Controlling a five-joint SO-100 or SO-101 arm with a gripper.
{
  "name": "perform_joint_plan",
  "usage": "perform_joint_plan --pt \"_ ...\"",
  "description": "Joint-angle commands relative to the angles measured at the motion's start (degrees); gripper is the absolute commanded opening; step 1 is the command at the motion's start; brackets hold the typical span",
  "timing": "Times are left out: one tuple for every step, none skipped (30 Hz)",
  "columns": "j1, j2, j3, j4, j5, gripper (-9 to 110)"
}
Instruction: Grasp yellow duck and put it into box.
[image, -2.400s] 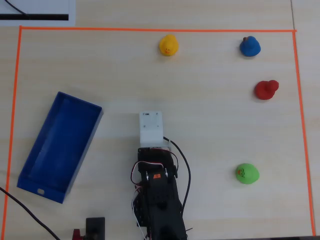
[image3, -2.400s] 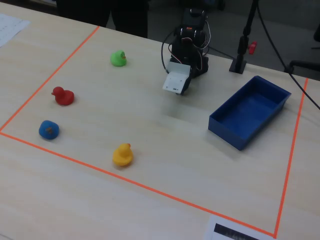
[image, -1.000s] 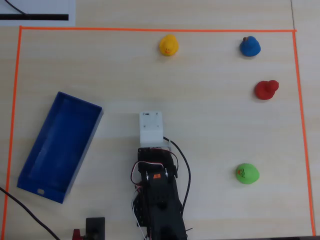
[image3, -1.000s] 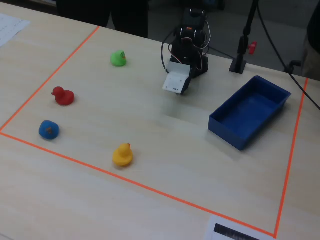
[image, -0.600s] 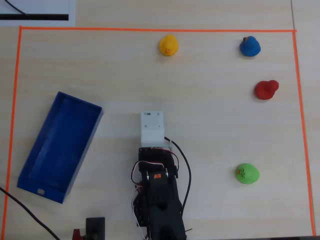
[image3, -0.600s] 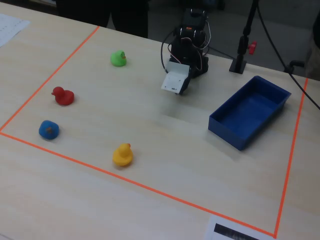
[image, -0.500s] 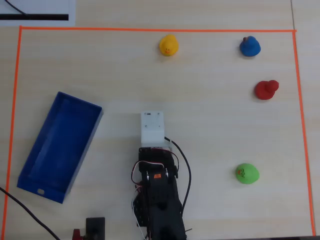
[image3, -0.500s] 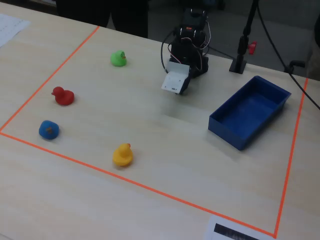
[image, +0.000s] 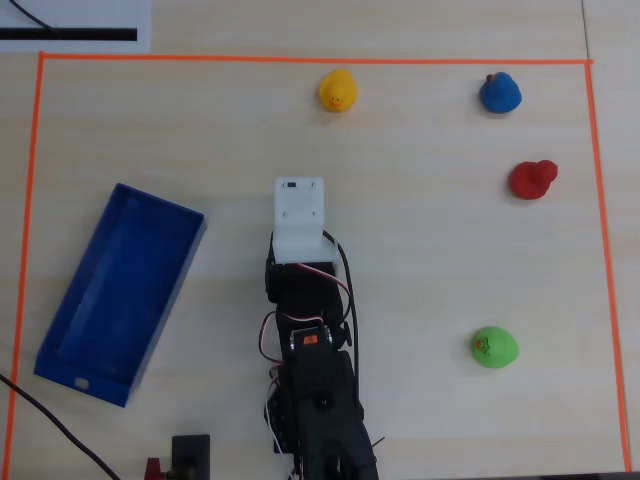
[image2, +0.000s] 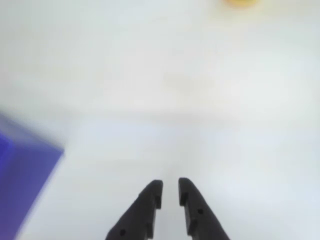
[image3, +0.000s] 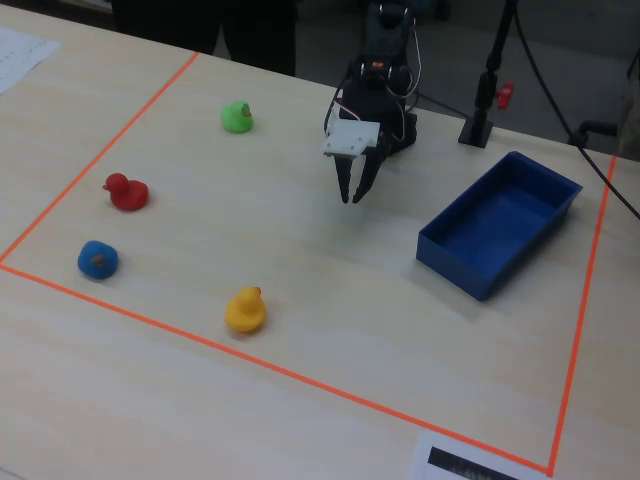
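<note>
The yellow duck (image: 337, 91) stands near the far tape line, on its own; it also shows in the fixed view (image3: 245, 310) and as a yellow sliver at the top edge of the wrist view (image2: 241, 2). The blue box (image: 120, 290) lies empty at the left of the overhead view and at the right of the fixed view (image3: 500, 225); its corner shows in the wrist view (image2: 25, 165). My gripper (image3: 352, 198) hangs above the bare table mid-field, well short of the duck. In the wrist view my gripper (image2: 170, 187) holds nothing, its jaws only a narrow slit apart.
A blue duck (image: 499, 93), a red duck (image: 531, 180) and a green duck (image: 494, 347) stand along the right side in the overhead view. Orange tape (image: 300, 59) frames the work area. A black stand (image3: 480, 120) with cables rises beside the arm's base.
</note>
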Motion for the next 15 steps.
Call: perform_joint_plan --pt "0.97 -12.04 -2.64 -32.52 1.76 0" --pt "1.14 -15.47 -3.25 -36.83 2.11 0" --pt "1.41 -18.63 -3.96 -40.78 2.64 0" --pt "1.49 -21.80 -4.48 -44.47 3.08 0" --pt "1.76 -25.14 -5.01 -48.34 3.25 0" --pt "2.02 -28.56 -5.45 -52.38 3.43 0" --pt "2.29 -31.90 -5.98 -56.43 3.96 0" --pt "2.55 -35.24 -6.50 -60.03 3.96 0" --pt "2.81 -38.67 -7.21 -63.46 4.22 0" --pt "3.16 -42.19 -8.26 -66.36 4.31 0" --pt "3.52 -45.62 -9.67 -68.20 4.31 0" --pt "3.96 -49.31 -11.43 -69.87 4.31 0" --pt "4.48 -53.44 -13.54 -71.63 4.31 0" --pt "5.10 -57.13 -16.00 -72.69 4.31 0" --pt "5.71 -60.56 -18.54 -73.04 4.39 0"
